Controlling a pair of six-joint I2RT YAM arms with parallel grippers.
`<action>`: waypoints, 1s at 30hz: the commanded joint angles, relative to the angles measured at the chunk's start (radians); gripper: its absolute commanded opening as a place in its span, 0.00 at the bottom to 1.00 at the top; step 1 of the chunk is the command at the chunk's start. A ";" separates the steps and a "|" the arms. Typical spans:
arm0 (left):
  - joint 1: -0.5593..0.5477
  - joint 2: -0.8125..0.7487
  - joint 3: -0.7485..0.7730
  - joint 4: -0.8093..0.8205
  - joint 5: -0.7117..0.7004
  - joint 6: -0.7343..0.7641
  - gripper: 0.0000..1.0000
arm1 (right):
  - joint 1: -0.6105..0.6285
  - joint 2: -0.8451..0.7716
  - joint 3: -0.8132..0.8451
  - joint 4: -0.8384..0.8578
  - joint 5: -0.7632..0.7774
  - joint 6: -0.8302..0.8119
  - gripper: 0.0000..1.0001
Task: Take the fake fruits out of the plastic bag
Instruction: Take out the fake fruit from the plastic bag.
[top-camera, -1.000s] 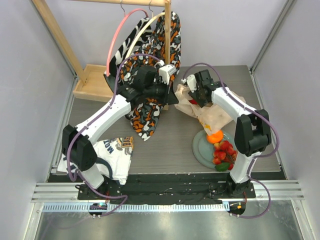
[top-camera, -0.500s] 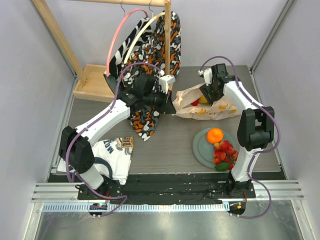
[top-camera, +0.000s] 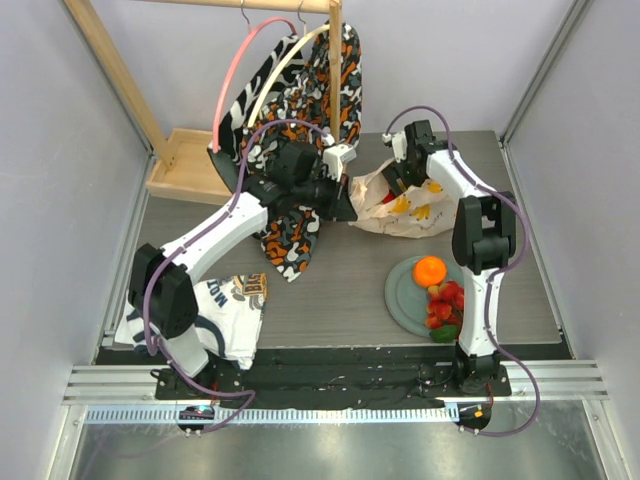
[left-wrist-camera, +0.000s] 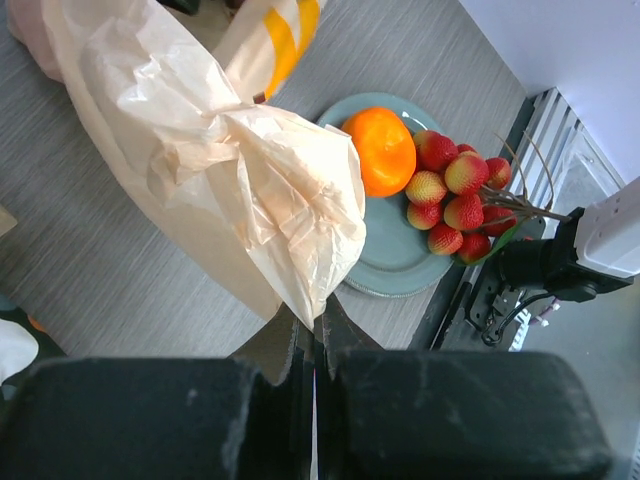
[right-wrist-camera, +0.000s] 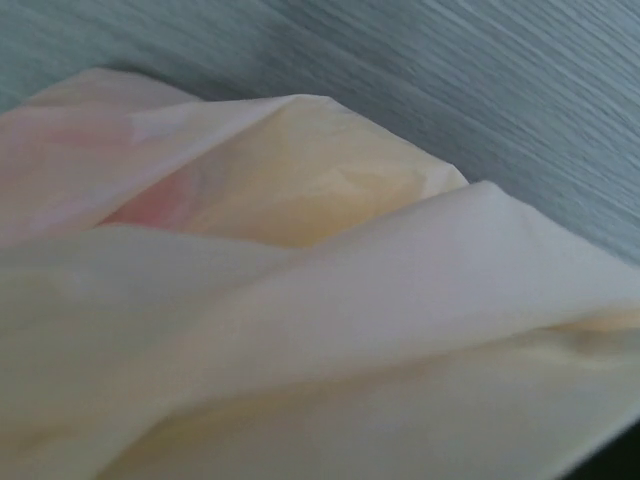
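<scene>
The plastic bag (top-camera: 415, 208) lies crumpled on the table behind the plate. My left gripper (top-camera: 351, 207) is shut on the bag's left edge. In the left wrist view the bag (left-wrist-camera: 215, 160) rises from the shut jaws of the left gripper (left-wrist-camera: 315, 328). My right gripper (top-camera: 396, 183) is at the bag's mouth with its fingers hidden by the film. The bag (right-wrist-camera: 300, 330) fills the right wrist view, with a pink-red blur showing through it. Two fake fruits sit on the grey-green plate (top-camera: 400, 298): an orange (top-camera: 430, 270) and a red berry cluster (top-camera: 446, 305). The orange (left-wrist-camera: 382, 150) and berry cluster (left-wrist-camera: 455, 195) also show in the left wrist view.
A patterned cloth (top-camera: 300, 215) hangs from a wooden rack (top-camera: 335, 60) and drapes under my left arm. A printed cloth (top-camera: 225, 310) lies at the front left. A wooden base (top-camera: 185, 165) stands at the back left.
The bag's end that draped down toward the plate now lies back on the table. My right gripper moved right, then back left at the bag's mouth. The left grip is unchanged.
</scene>
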 joint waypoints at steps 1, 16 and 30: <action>-0.010 0.007 0.036 0.014 0.038 0.024 0.00 | -0.014 0.086 0.120 0.015 -0.031 0.028 0.83; -0.016 0.078 0.150 0.018 -0.025 0.044 0.00 | -0.033 -0.187 0.142 -0.338 -0.368 -0.111 0.32; -0.019 0.093 0.161 0.035 -0.028 0.026 0.00 | -0.031 -0.571 -0.146 -0.163 -0.509 -0.035 0.30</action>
